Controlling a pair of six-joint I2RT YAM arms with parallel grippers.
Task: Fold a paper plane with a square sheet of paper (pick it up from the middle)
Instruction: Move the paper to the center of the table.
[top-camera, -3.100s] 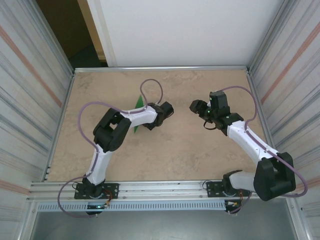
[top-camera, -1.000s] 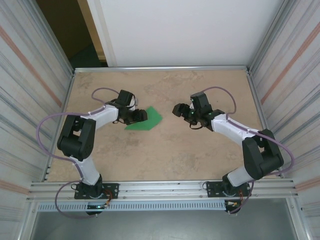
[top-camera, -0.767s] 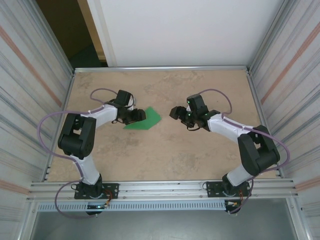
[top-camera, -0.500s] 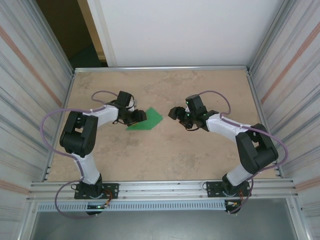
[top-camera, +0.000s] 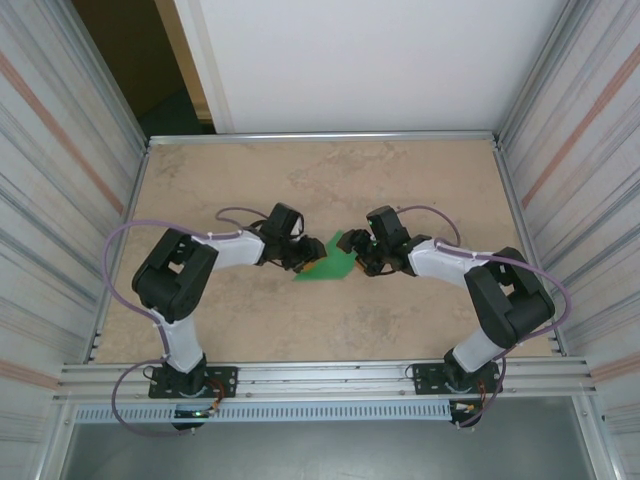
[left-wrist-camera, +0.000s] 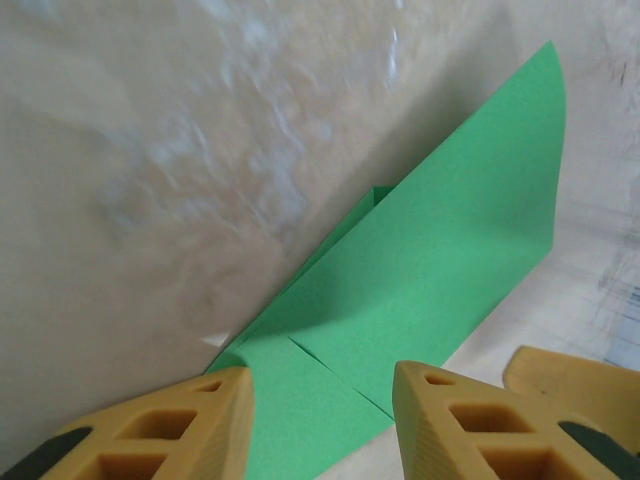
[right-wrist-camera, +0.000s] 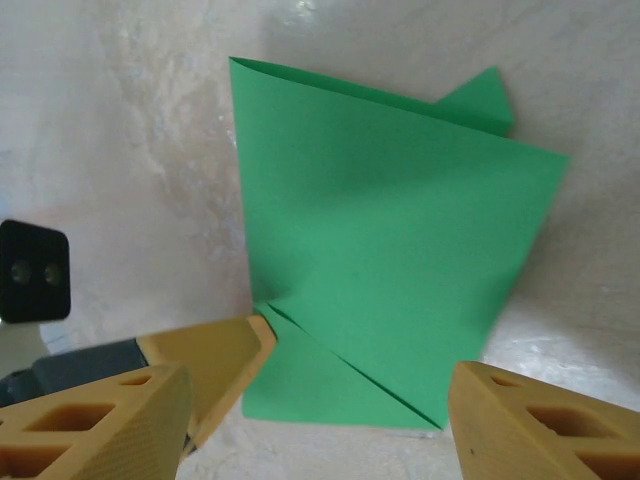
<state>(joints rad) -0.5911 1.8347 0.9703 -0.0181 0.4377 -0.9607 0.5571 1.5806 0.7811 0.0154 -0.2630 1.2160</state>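
Although some folds are already set into it, the sheet of paper (top-camera: 333, 260) is judged to be well short of a plane. A broad, angular shape with overlapping flaps and one small corner poking out behind an edge is seen, not a narrow dart with a centre ridge. It is laid flat near the middle of the table (top-camera: 420, 190), between the two arms. Its left end is straddled by the left gripper (top-camera: 306, 260), whose jaws are parted with a corner of the sheet lying loose between them; nothing is seen to be pinched. Its right end is faced by the right gripper (top-camera: 358, 258), whose jaws are spread wide to either side of the nearest edge, and nothing is grasped there either. One finger of each gripper is caught in the other's wrist view, so the two are placed just beside each other. The narrowing folds and the centre crease are judged to be left.
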